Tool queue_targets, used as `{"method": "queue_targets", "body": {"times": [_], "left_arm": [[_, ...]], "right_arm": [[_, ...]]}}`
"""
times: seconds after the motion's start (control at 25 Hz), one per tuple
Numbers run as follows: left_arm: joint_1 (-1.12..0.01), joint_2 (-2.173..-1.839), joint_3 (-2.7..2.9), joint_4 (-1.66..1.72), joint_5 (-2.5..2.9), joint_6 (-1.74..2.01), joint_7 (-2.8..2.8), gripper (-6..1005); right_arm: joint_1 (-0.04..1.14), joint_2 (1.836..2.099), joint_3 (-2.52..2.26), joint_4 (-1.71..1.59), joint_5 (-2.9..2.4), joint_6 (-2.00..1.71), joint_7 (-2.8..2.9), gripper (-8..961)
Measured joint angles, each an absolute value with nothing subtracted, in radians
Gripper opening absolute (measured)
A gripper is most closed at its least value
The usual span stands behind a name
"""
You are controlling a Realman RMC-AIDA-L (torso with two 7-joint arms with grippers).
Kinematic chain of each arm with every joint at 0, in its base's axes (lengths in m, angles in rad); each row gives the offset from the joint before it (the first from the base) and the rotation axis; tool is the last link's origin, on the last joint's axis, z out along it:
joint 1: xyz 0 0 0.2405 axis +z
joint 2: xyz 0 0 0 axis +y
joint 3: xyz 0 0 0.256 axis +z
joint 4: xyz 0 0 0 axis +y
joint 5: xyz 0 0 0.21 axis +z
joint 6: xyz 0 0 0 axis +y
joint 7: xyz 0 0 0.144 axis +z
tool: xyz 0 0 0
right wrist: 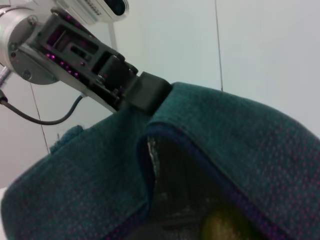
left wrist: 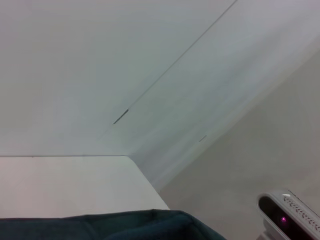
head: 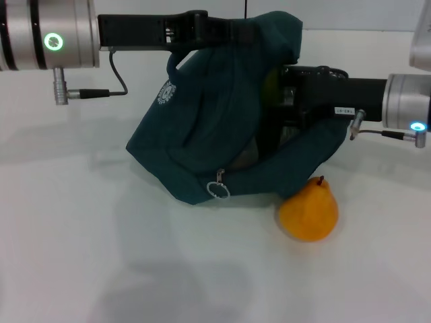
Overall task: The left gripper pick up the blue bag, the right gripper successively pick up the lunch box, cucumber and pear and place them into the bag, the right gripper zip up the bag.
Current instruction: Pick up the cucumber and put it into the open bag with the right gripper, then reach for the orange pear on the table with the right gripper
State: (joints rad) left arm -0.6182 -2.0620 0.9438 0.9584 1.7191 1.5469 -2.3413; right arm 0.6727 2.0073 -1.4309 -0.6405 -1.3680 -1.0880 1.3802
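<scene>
Two arms meet at the blue bag [head: 215,114], which stands lifted at its top on the white table [head: 81,256]. The left gripper [head: 232,30] is pinched on the bag's upper edge and holds it up. The right gripper [head: 286,94] reaches into the bag's open mouth; its fingers are spread. The pear [head: 308,210] lies on the table, touching the bag's lower right corner. The zipper pull [head: 218,186] hangs at the bag's front bottom edge.
</scene>
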Motion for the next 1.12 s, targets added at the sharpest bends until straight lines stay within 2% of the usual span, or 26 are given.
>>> {"method": "queue_targets", "body": {"times": [0.2, 0.36, 0.44, 0.64, 0.96, 1.12], "left_arm": [[-0.618, -2.057, 0.941, 0.952, 1.71, 1.549, -2.342, 67], [-0.618, -2.059, 0.935, 0.951, 1.71, 1.549, -2.339, 67], [-0.618, -2.061, 0.934, 0.95, 1.713, 1.546, -2.334, 67], [-0.618, -2.06, 0.93, 0.94, 1.712, 1.538, -2.319, 67], [-0.616, -2.064, 0.919, 0.93, 1.715, 1.53, -2.298, 67], [-0.617, -2.064, 0.901, 0.898, 1.711, 1.519, -2.273, 67]], "right_arm": [[0.59, 1.982, -1.43, -0.755, -1.374, -1.111, 1.443, 755], [0.571, 1.959, -1.426, -0.787, -1.418, -1.133, 1.529, 771], [0.559, 1.957, -1.403, -0.788, -1.423, -1.159, 1.533, 779], [0.508, 1.959, -1.256, -0.79, -1.434, -1.324, 1.524, 778], [0.357, 1.954, -1.029, -0.737, -1.437, -1.701, 1.253, 769], [0.294, 1.985, -1.036, -0.659, -1.454, -1.7, 1.076, 768]]}}
